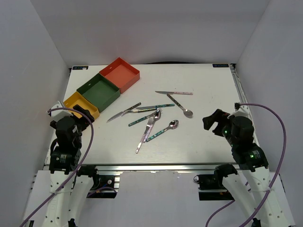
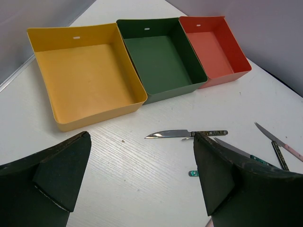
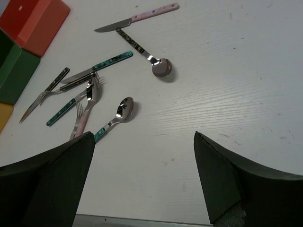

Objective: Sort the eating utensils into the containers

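Overhead look at a white counter (image 1: 208, 85) boxed in by plain white walls (image 1: 142, 28). At the far left, in a diagonal row with sides touching, three shallow trays, all empty: yellow tray (image 2: 87, 78) nearest the arms, dark green tray (image 2: 161, 59) in the middle, red-orange tray (image 2: 208, 47) farthest. Loosely scattered over the middle of the counter, some crossing one another, about nine utensils, none in a tray yet. Left tool (image 2: 142, 161) spread wide, holding nothing, hanging just near of the yellow tray. Right tool (image 3: 144, 161) likewise wide open and empty, above bare counter at the right. Closest to the left tool: a dark-handled knife (image 2: 180, 134), flat on the counter just ahead and slightly right, blade tip toward the trays, long axis running side to side across the wrist view, so in line with the fingers' closing path; probably calls for a wrist turn before a pinch. Closest to the right tool: a teal-handled spoon (image 3: 118, 116), ahead and to the left, bowl away, handle slanting back toward the left finger. Farther off, a pink-handled knife (image 3: 142, 16) and another spoon (image 3: 161, 67), touching near the knife's blade.
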Available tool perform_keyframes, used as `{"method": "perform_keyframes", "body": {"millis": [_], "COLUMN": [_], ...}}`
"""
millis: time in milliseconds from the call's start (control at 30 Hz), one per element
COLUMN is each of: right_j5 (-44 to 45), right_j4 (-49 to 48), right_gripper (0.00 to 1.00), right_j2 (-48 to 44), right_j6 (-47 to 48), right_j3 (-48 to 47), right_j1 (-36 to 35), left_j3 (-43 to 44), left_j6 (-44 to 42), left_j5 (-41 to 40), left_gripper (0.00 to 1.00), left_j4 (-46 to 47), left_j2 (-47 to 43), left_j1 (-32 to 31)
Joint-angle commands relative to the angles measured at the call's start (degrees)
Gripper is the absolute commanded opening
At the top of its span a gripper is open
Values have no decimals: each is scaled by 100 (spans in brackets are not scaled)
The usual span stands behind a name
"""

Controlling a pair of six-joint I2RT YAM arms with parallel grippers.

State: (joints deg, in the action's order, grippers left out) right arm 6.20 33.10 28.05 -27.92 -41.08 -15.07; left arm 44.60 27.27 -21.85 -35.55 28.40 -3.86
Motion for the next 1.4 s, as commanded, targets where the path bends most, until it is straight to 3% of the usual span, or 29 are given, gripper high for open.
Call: {"method": "perform_keyframes", "body": {"millis": [0,100,167,267,333,400,533,700,733,767,867,967,1100,1233,1333,1367], "right_j5": [548,567,131,-424,-304,931,3391,4248,4432,4460,4215,4083,3864,3591,3406,3345], "right_j4": [-6,-189,-461,-761,-1234,-1359,-597,730,1055,1737,2811,2826,1605,1427,1392,1340], "right_gripper": [89,89,89,89,89,89,89,89,89,89,77,71,65,61,49,40], "right_j2": [-98,-195,-134,603,1244,1945,3432,5660,6033,6767,8096,8680,8524,8664,8743,8717], "right_j6": [-389,-669,-819,-1144,-1390,-1628,-3257,-5378,-5712,-6307,-6821,-6762,-6419,-6401,-6419,-6427], "right_j3": [-5,47,196,258,364,190,-523,-1699,-2319,-2656,-4001,-4540,-3821,-3574,-3477,-3312], "right_j1": [13,13,13,-66,-407,-1451,-3199,-4187,-4432,-4513,-4584,-4636,-4637,-4531,-4505,-4487], "left_j3": [-13,-13,-13,-4,5,14,5,14,22,23,23,14,5,-4,5,5], "left_j6": [16,24,33,42,59,68,121,174,174,174,183,191,174,156,147,147], "left_j5": [-4,-30,-39,-65,-100,-136,-276,-391,-382,-391,-399,-417,-382,-320,-303,-303], "left_gripper": [98,98,98,98,98,98,98,98,98,98,98,98,98,98,98,98], "left_j4": [48,39,31,22,4,-31,-48,-92,-110,-110,-110,-110,-75,-57,-49,-57], "left_j2": [25,25,69,139,174,209,174,183,192,192,183,148,95,130,157,165], "left_j1": [25,17,17,17,25,25,17,25,25,25,25,17,-1,8,-1,8]}}
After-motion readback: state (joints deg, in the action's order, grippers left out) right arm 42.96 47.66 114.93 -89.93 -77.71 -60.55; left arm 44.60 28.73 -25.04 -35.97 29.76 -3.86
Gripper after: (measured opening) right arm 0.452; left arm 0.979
